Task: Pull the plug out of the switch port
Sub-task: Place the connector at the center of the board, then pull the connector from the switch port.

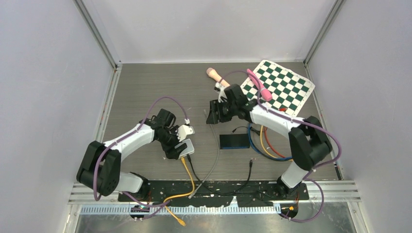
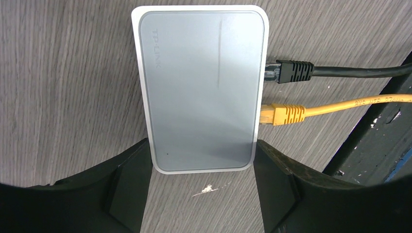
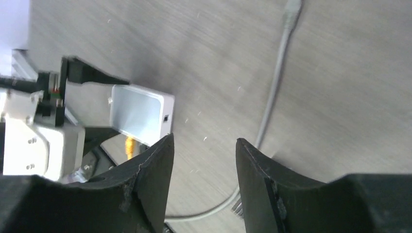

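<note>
**Q:** Grey wood-grain worktop (image 1: 145, 87), pale walls around it. What do the fingers show?

**A:** Left gripper (image 2: 201, 145): fingers (image 2: 128, 194) are set to the width of the switch (image 2: 201, 87). The pads meet its two long sides at one short end. No gap shows, so this reads as a bracing hold. Right gripper (image 3: 204, 141): fingers (image 3: 150, 179) are partly apart with nothing between them, raised off the surface.

**Q:** And outward from there?

**A:** Two plugs sit side by side in ports on one long side of the switch, a black plug (image 2: 291, 72) and a yellow plug (image 2: 284, 114). Their cables trail toward the near edge. The switch lies left of centre, nearer the near edge than the far one. The right gripper hangs around mid-worktop, well apart from both plugs. A loose grey cable (image 3: 277, 82) lies on the surface below it, joined to nothing in view.

**Q:** Which step is in hand?

**A:** By judgement, the switch is steadied and the pull has not yet begun, since both plugs look fully seated. The next move calls for the right gripper to cross to the port side and set its fingers across one plug. It should close on the plug body rather than the cable, with any latch released. It then draws straight out along the port's line while the left gripper keeps the switch from sliding. The task does not settle which plug is meant.
</note>
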### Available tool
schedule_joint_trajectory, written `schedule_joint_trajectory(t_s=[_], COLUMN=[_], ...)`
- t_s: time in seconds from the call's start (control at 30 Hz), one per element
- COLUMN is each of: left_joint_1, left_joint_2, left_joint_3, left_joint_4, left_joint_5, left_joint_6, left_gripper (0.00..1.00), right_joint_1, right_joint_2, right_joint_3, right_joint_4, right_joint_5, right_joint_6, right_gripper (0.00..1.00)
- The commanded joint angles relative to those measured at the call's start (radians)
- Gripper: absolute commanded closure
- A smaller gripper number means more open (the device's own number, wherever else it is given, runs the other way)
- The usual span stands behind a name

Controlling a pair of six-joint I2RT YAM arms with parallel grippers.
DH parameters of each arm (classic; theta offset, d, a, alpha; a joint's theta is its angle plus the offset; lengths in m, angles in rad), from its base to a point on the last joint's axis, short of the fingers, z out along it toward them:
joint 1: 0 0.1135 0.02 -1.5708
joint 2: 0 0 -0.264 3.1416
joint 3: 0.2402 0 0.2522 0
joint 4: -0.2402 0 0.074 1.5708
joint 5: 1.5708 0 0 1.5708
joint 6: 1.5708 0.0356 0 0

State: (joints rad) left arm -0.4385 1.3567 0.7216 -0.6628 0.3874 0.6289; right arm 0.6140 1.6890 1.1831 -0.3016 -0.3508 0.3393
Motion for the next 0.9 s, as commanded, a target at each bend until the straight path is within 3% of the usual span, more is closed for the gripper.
schedule_joint_trajectory(t_s=[0.0,0.23,0.57,0.87], left_joint_1=[-0.005,-0.005,-0.005,-0.005], left_joint_2=[0.041,0.1,0.082,0.072], left_joint_3=[0.045,0.055,0.039,0.041], left_joint_4=[0.02,0.031,0.044,0.04], left_joint_5=[0.015,0.04,0.044,0.044], left_joint_6=[-0.027,-0.046,-0.053,-0.051], left_gripper=[0.95,0.95,0.98,1.0], right_joint_1=[0.008,0.067,0.212,0.227], right_joint_2=[-0.083,-0.083,0.065,0.144], right_joint_3=[-0.273,-0.413,-0.395,-0.422], right_joint_4=[0.383,0.534,0.659,0.794], right_joint_5=[-0.133,-0.215,-0.177,-0.148], right_joint_6=[0.267,0.375,0.509,0.637], right_gripper=[0.44,0.44,0.46,0.48])
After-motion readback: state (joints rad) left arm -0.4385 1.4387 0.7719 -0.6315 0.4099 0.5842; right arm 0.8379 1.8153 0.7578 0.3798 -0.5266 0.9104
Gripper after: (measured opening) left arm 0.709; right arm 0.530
